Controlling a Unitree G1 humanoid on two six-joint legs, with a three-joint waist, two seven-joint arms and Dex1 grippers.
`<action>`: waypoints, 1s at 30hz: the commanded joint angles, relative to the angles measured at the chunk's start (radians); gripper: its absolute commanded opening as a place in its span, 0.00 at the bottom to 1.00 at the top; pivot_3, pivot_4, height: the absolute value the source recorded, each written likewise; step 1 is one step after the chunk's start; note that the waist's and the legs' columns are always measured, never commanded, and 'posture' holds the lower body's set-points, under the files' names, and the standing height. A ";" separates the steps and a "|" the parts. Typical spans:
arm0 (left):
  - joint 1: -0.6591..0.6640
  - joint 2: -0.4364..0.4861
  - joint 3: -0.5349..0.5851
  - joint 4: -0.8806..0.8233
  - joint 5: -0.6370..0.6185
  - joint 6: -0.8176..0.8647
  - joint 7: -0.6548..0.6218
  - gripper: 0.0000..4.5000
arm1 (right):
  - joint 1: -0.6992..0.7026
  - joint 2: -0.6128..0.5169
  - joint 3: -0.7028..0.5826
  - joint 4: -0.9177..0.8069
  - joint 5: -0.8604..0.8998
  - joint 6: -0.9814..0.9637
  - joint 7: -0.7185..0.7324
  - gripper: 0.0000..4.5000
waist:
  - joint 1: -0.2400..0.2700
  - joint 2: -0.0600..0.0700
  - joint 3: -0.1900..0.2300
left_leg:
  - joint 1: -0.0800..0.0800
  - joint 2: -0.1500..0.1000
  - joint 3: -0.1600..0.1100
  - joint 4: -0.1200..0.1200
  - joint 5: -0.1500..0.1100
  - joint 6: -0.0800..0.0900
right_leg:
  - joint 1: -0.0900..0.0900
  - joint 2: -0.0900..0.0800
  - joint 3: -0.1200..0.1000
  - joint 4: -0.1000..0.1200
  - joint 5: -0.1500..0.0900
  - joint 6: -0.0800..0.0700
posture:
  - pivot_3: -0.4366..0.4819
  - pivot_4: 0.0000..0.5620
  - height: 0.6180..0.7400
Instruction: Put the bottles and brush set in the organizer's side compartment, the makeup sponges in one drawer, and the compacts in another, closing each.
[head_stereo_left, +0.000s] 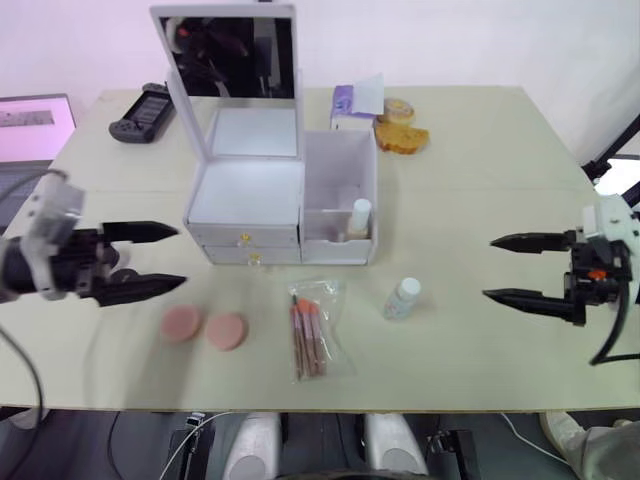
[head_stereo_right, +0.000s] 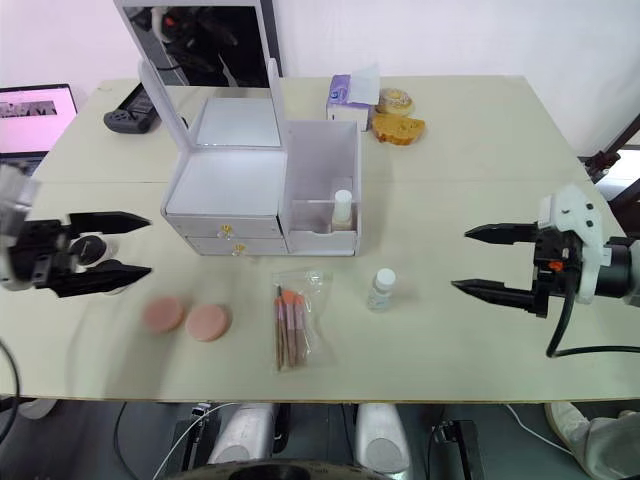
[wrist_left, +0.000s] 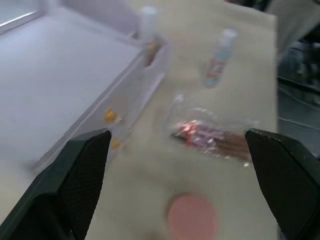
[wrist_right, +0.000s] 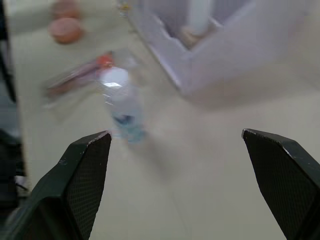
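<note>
The white organizer (head_stereo_left: 245, 190) stands mid-table with its mirror lid up and both gold-knobbed drawers (head_stereo_left: 250, 248) shut. Its side compartment (head_stereo_left: 340, 170) holds one upright bottle (head_stereo_left: 359, 215). A second bottle (head_stereo_left: 403, 298) stands on the table in front of it. The brush set (head_stereo_left: 310, 335) lies in a clear bag, with two pink makeup sponges (head_stereo_left: 181, 323) to its left. My left gripper (head_stereo_left: 180, 258) hovers open left of the drawers, above the sponges. A small round compact (head_stereo_right: 92, 250) lies partly hidden behind its fingers. My right gripper (head_stereo_left: 489, 268) is open, right of the loose bottle.
A black game controller (head_stereo_left: 140, 112) lies at the back left, near a laptop screen (head_stereo_left: 30, 125) beyond the table edge. A tissue pack (head_stereo_left: 352, 105) and pastries (head_stereo_left: 402, 137) sit behind the organizer. Bare tabletop (head_stereo_left: 480, 180) stretches to the right.
</note>
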 joint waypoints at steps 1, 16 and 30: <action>-0.102 -0.042 -0.091 -0.042 -0.016 0.011 0.016 1.00 | 0.058 0.027 -0.025 -0.126 0.010 -0.010 -0.033 0.98 | 0.004 0.000 0.000 | 0.000 0.000 0.000 0.000 0.000 0.000 | 0.000 0.000 0.000 0.000 0.000 0.000 | 0.48 0.27 1.00; -0.383 -0.183 -0.274 -0.096 -0.050 0.100 0.047 1.00 | 0.065 0.228 0.161 -0.190 -0.074 -0.088 -0.279 0.98 | 0.005 -0.001 0.000 | 0.000 0.000 -0.001 0.002 0.000 0.000 | 0.001 0.001 0.000 0.001 0.000 0.001 | 0.48 0.27 1.00; -0.375 -0.167 -0.255 -0.129 -0.069 0.143 0.084 1.00 | -0.012 0.269 0.287 -0.108 -0.123 -0.143 -0.305 0.62 | 0.011 -0.001 0.000 | 0.000 0.000 -0.002 0.002 0.000 0.000 | 0.001 0.001 0.000 0.001 0.000 0.001 | 0.48 0.27 1.00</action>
